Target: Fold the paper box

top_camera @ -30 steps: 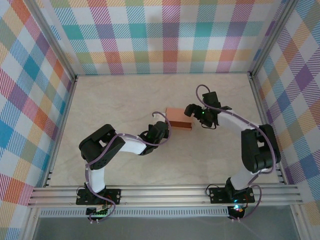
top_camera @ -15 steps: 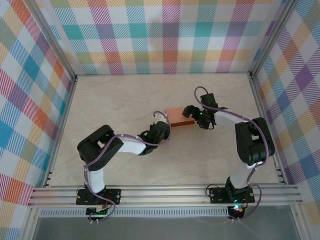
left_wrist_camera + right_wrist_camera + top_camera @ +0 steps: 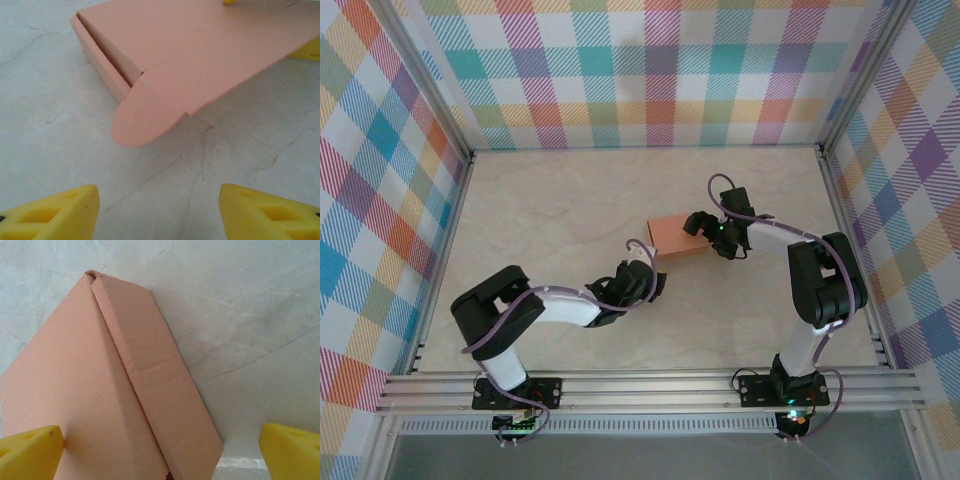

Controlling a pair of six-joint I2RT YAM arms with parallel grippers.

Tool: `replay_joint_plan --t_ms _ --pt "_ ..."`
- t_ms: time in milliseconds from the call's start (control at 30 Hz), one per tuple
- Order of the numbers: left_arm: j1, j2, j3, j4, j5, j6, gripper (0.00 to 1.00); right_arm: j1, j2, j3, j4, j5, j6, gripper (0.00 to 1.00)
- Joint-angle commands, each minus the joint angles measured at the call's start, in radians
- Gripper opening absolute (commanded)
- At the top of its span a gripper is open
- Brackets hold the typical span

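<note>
Paper box (image 3: 677, 236), centre frame: likely light, crease-prone card; best pinched at rounded tab (image 3: 145, 117). Left gripper (image 3: 159, 210) and right gripper (image 3: 160, 447) spread wide, holding nothing.

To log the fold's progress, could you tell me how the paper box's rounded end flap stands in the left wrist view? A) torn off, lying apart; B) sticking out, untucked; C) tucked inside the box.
B: the rounded flap of the paper box juts out, joined to it and untucked, toward the open left pincer.
</note>
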Motion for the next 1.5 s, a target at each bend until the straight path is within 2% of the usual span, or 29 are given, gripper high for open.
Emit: replay_joint_plan --t_ms 0,100,233,300,367,500,667,733,867,933,1100,1333,1467 --pt "-0.031 -0.116 -0.080 0.031 -0.029 0.028 0.65 0.000 0.001 0.021 -0.009 0.024 -0.016 1.00" --pt "-0.034 -0.229 -0.125 0.017 -0.061 0.038 0.66 -0.001 0.001 0.023 -0.017 0.028 -0.061 1.00" --pt "-0.020 -0.310 -0.044 -0.116 -0.145 0.087 0.84 0.000 0.003 0.020 -0.011 0.010 -0.112 1.00" --pt "0.020 -0.305 0.032 -0.232 -0.143 0.046 0.93 0.000 0.004 0.014 -0.008 0.016 -0.125 1.00" --pt "0.071 -0.268 0.130 -0.345 -0.149 -0.027 1.00 0.000 0.001 0.010 -0.006 0.024 -0.133 1.00" --pt "0.158 -0.132 0.297 -0.486 -0.085 -0.117 1.00 -0.001 0.003 0.007 0.001 0.028 -0.142 0.92" --pt "0.243 0.071 0.506 -0.620 0.056 -0.221 1.00 0.000 0.007 0.004 0.000 0.047 -0.174 0.83" --pt "0.262 0.144 0.562 -0.649 0.102 -0.244 0.96 0.000 0.016 0.006 -0.004 0.046 -0.181 0.79" --pt "0.280 0.253 0.632 -0.655 0.212 -0.268 0.76 0.000 0.023 0.008 -0.006 0.043 -0.189 0.76" --pt "0.282 0.283 0.645 -0.651 0.243 -0.273 0.73 -0.001 0.020 0.006 -0.006 0.042 -0.195 0.76" --pt "0.282 0.303 0.623 -0.625 0.263 -0.279 0.61 0.000 -0.012 -0.021 0.043 0.022 -0.207 0.77" --pt "0.282 0.299 0.559 -0.591 0.265 -0.282 0.42 -0.003 -0.064 -0.047 0.104 -0.030 -0.202 0.87" --pt "0.282 0.285 0.519 -0.562 0.264 -0.284 0.40 -0.019 -0.078 -0.055 0.147 -0.088 -0.165 0.90"
